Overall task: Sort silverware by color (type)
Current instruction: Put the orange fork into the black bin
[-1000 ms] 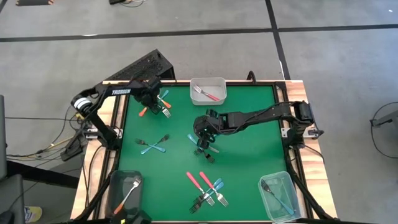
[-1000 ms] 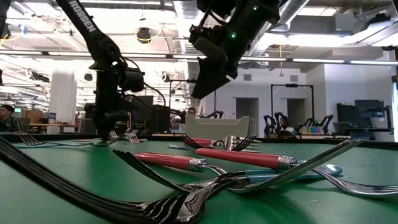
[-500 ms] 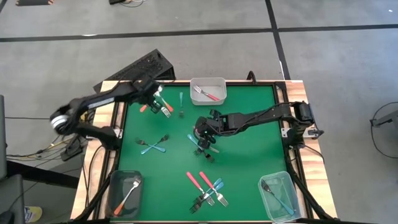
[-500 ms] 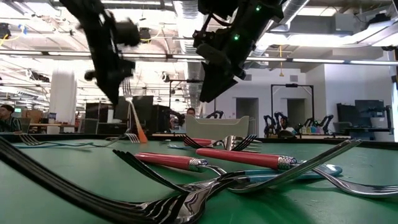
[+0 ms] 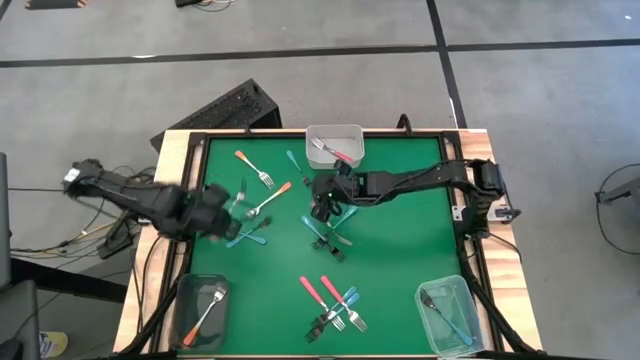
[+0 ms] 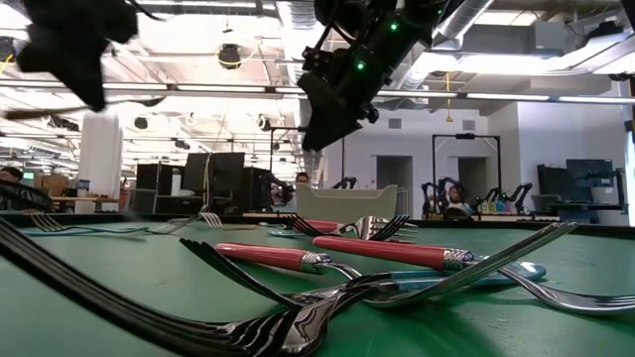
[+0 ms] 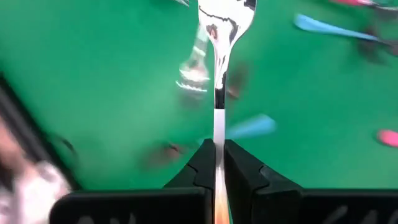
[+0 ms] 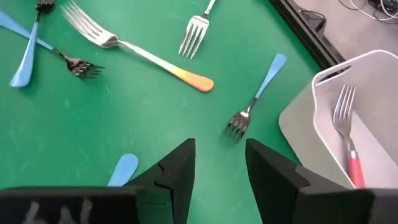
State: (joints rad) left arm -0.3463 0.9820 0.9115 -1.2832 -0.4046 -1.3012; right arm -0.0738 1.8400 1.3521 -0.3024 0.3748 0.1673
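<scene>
My left gripper [image 5: 228, 210] hovers over the table's left side, shut on an orange-handled fork [image 7: 219, 93] whose silver tines [image 7: 225, 12] stick out ahead of the fingers. My right gripper [image 5: 322, 205] hangs open above the table's middle, over two teal forks [image 5: 325, 235], touching nothing. Loose forks lie flat on the green mat: an orange one [image 5: 272, 198], a red-orange one [image 5: 255, 168], a teal one [image 5: 293, 163], a crossed teal pair [image 5: 245, 235] and a mixed pink and teal heap [image 5: 335, 305] near the front. My left gripper pinches the fork's slim stem [image 7: 219, 155], where the metal meets the orange handle, between its two fingers. The fork lies along the fingers, tines pointing away from the gripper. It is lifted clear of the mat.
A white tub [image 5: 335, 145] at the far edge holds a pink fork. A clear tub [image 5: 203, 310] at the near left holds an orange fork, and another clear tub [image 5: 448, 312] at the near right holds a teal one. Bare green mat lies right of centre.
My left gripper has shut on an orange-handled fork in the far-left pile, risen with it and swung fast toward the near edge along the left side. An orange and a teal fork from that pile now lie apart, nearer the middle. My right gripper has shifted slightly toward the far edge.
</scene>
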